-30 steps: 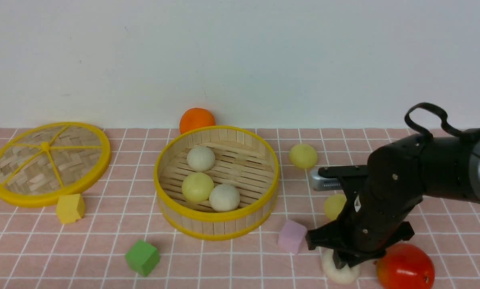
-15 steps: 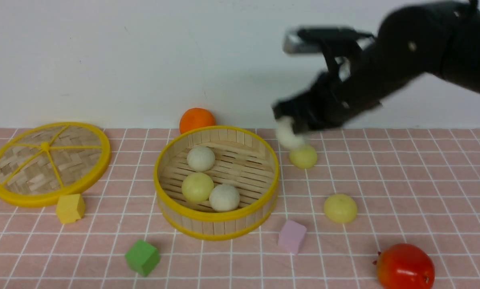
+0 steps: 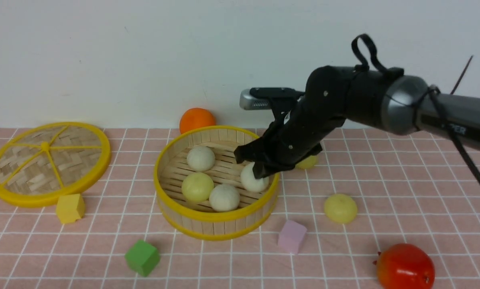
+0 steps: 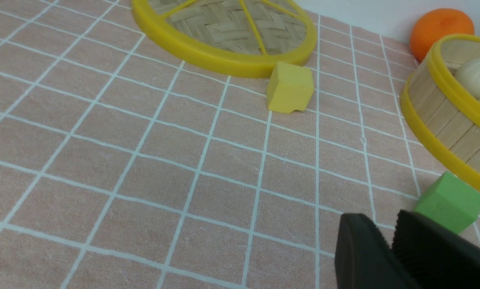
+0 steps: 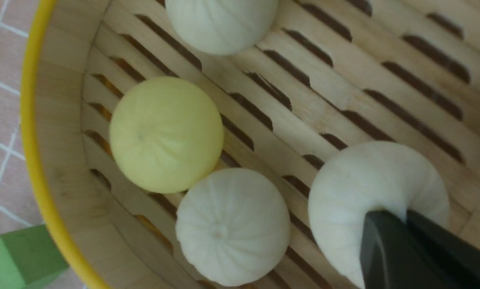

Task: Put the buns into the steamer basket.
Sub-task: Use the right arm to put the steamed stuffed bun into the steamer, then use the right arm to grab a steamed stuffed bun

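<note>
Now my right claw (image 3: 260, 171) clamps a smooth off-white dome-shaped bun (image 3: 253, 182) just inside the right wall of the round yellow-rimmed bamboo steamer basket (image 3: 216, 227).

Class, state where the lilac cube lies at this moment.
In the front view, the lilac cube lies just right of the front rim of the basket, apart from it; a yellow bun sits farther right and behind.

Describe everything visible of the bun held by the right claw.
The off-white bun is a smooth, soft-looking dome with faint pleat lines, pinched and dented at one side by the shut right claw. It hangs low inside the steamer basket, near its right wall; whether it touches the slats is unclear.
</note>
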